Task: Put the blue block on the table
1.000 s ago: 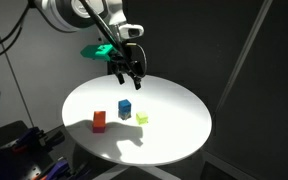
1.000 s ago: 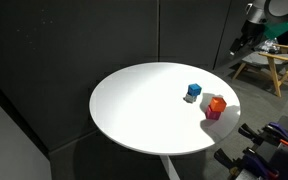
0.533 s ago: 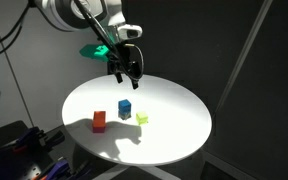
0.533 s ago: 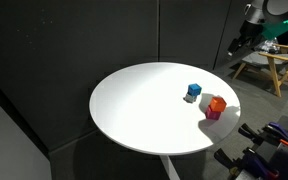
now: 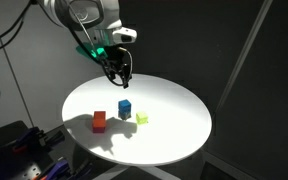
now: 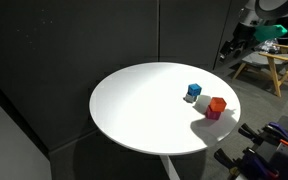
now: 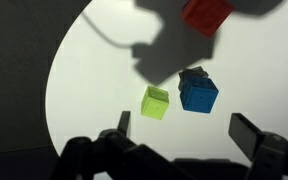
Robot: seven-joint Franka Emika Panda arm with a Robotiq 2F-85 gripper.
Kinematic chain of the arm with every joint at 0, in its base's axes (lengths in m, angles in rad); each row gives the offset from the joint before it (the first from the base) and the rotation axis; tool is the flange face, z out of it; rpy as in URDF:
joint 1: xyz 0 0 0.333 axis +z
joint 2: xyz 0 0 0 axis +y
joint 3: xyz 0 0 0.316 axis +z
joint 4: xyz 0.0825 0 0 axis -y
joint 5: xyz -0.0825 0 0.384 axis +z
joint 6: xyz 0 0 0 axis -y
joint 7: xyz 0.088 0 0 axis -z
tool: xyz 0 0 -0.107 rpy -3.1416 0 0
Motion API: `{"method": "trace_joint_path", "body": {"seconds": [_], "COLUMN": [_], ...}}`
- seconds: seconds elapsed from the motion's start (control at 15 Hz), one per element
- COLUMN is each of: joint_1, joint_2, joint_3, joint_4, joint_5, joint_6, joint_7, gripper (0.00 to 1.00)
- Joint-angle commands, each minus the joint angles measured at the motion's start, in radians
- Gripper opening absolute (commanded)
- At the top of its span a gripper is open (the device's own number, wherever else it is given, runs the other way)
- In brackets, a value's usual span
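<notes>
The blue block (image 5: 125, 107) stands near the middle of the round white table (image 5: 174, 120). It shows in both exterior views (image 6: 193, 91) and in the wrist view (image 7: 198, 94). A block lies under it. The red-orange cube (image 5: 99, 121) is beside it, also seen in an exterior view (image 6: 216, 105) and at the top of the wrist view (image 7: 206, 14). The small yellow-green block (image 5: 141, 118) lies on its other side, and shows in the wrist view (image 7: 156, 102). My gripper (image 5: 118, 72) hangs open and empty above the table's far edge, well above the blocks (image 7: 184, 128).
The table stands in front of dark wall panels. A wooden armchair (image 6: 264, 65) is behind the arm. Dark equipment with cables (image 5: 14, 145) sits low beside the table. The gripper's shadow falls on the tabletop (image 7: 164, 55).
The gripper has shifted a little sideways above the table's far edge and turned at the wrist. The blocks have not moved.
</notes>
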Motion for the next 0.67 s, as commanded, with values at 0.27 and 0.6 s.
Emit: {"method": "trace_joint_path", "body": {"seconds": [0.27, 0.6], "joint_1": [0.032, 0.035], "joint_2": [0.103, 0.195], "joint_3": [0.007, 0.035], "joint_4": [0.102, 0.160], "joint_5": [0.141, 0.131], "joint_6": [-0.131, -0.083], "joint_7": [0.027, 0.121], "gripper": [1.00, 1.00]}}
